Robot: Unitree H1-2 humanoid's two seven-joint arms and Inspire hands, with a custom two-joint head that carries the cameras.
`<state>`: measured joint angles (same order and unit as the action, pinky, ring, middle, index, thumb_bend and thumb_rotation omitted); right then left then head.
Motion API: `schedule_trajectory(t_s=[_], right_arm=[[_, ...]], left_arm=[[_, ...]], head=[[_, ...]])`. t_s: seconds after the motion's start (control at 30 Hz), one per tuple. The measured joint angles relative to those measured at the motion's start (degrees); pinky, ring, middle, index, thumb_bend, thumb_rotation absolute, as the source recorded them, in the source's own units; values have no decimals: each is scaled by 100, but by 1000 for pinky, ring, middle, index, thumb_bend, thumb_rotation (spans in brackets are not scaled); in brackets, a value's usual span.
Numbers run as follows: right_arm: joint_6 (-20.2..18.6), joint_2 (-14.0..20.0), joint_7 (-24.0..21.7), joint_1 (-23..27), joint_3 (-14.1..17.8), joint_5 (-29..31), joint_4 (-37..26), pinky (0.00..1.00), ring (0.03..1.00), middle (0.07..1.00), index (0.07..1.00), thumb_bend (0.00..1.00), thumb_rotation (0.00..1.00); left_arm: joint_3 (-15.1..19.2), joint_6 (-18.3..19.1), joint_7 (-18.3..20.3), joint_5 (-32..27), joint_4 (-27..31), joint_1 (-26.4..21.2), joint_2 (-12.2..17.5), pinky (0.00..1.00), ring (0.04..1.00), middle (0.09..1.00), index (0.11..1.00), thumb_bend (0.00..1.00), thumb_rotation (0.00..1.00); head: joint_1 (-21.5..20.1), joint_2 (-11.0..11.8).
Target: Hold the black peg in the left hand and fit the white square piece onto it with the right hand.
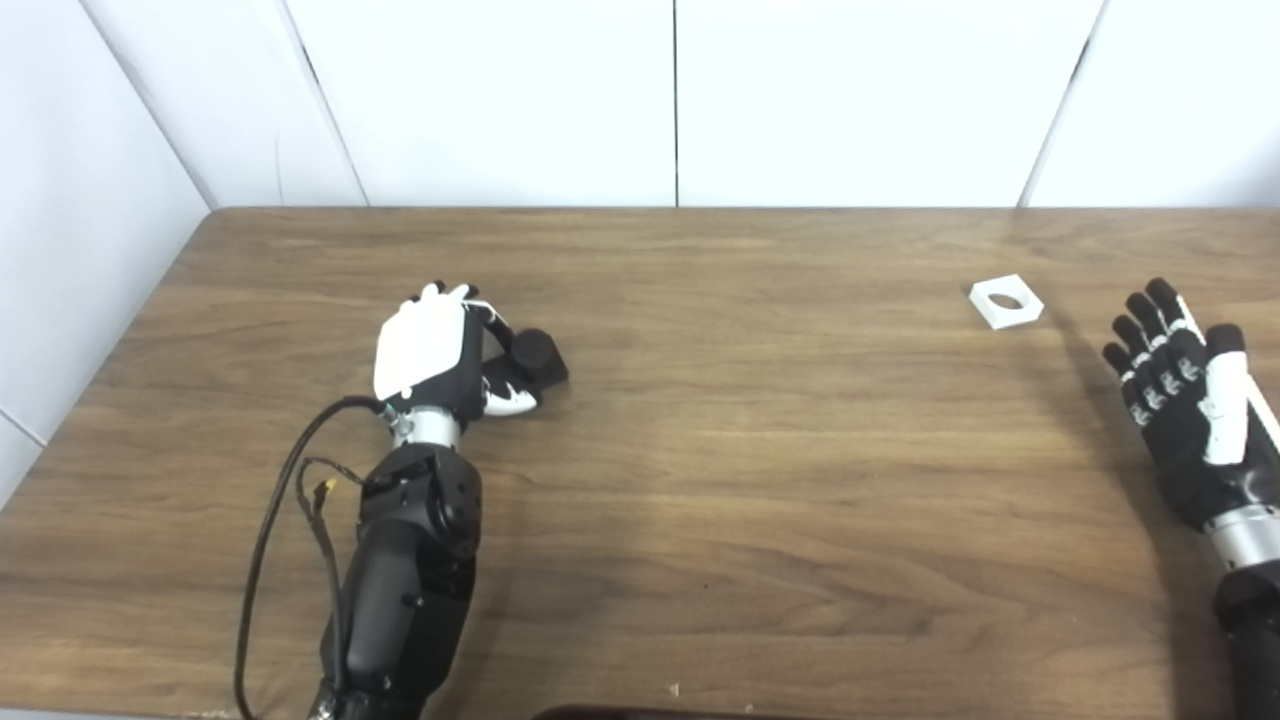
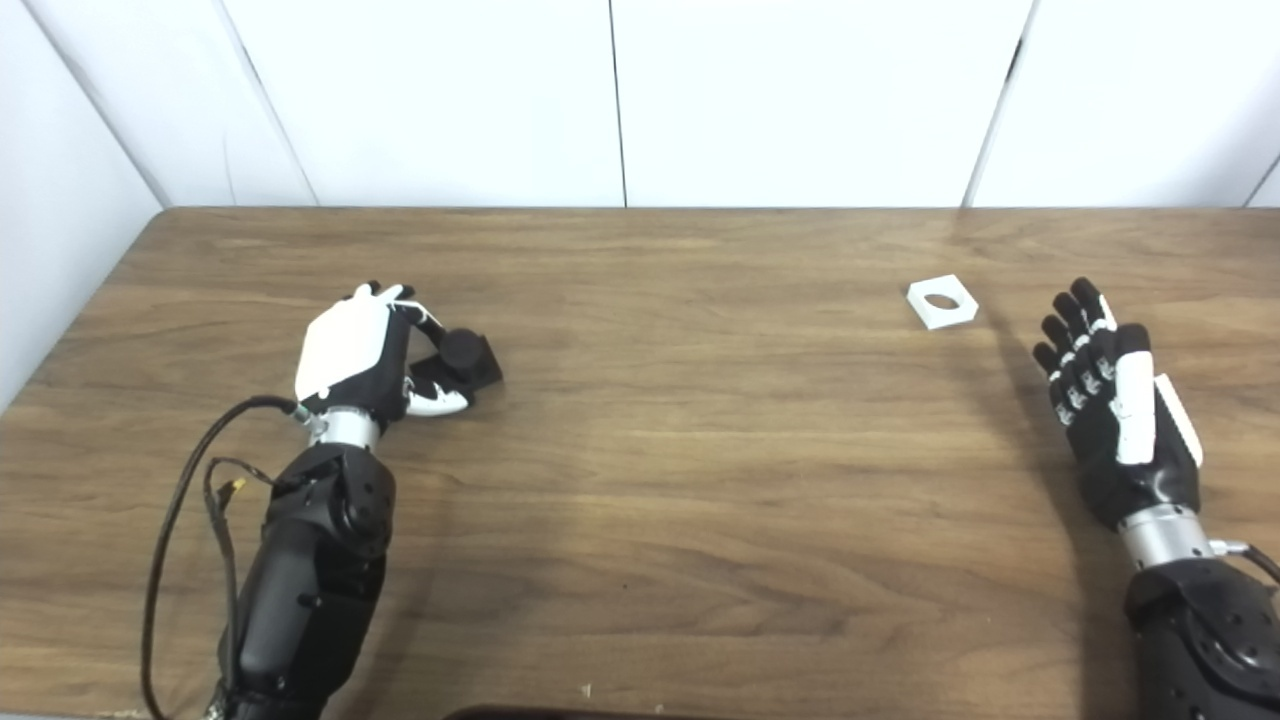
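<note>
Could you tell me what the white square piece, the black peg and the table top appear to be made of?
White square piece: probably plastic, matte, uniformly white with crisp edges and a clean round hole. Black peg: likely plastic too, matte black with no shine; partly hidden by the left hand, so uncertain. Table: wood or wood-look laminate, brown grain streaks, soft sheen.

a brown wood-grain worktop (image 1: pixel 760 480) fills the view. white wall panels (image 1: pixel 500 100) with dark seams rise behind it. light is even.
</note>
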<state>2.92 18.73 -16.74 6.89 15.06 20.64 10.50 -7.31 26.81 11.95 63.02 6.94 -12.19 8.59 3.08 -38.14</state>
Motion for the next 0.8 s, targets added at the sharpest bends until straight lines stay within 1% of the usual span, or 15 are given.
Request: schedule_trajectory(t_s=[0.13, 0.2, 0.3, 0.37, 0.4, 0.6, 0.8], right_arm=[[0, -3, 0, -4, 0, -3, -12, 1000, 1000, 1000, 1000, 636, 918], [0, -4, -1, -11, 0, -2, -20, 1000, 1000, 1000, 1000, 641, 922], [0, -5, 2, -21, 0, -3, -38, 1000, 1000, 1000, 1000, 619, 930], [-4, -8, 25, -41, -1, -4, -68, 1000, 1000, 1000, 1000, 609, 948], [-10, -8, 43, -58, -9, -9, -97, 1000, 1000, 1000, 1000, 602, 955], [-99, -8, 84, -117, -53, -26, -170, 1000, 1000, 1000, 1000, 615, 947], [-176, -3, 98, -117, -83, -54, -182, 1000, 1000, 1000, 1000, 629, 958]], left_arm=[[-174, -4, 108, -53, 322, 203, 1, 1000, 1000, 922, 492, 513, 57], [-285, -17, 200, -60, 518, 344, -12, 1000, 1000, 921, 492, 512, 59], [-377, -31, 282, -75, 726, 477, -19, 1000, 1000, 925, 493, 511, 61], [-462, -40, 421, -77, 909, 589, -12, 1000, 1000, 929, 493, 510, 62], [-560, -52, 496, -81, 1087, 699, -12, 1000, 1000, 932, 493, 510, 62], [-743, -70, 837, -82, 1483, 940, -57, 1000, 1000, 930, 492, 510, 61], [-951, -204, 847, -72, 1746, 1212, -85, 1000, 1000, 927, 492, 511, 60]], head=[[-53, -9], [-88, -9], [-106, -26], [-106, -35], [-106, -35], [-132, -61], [-123, -70]])
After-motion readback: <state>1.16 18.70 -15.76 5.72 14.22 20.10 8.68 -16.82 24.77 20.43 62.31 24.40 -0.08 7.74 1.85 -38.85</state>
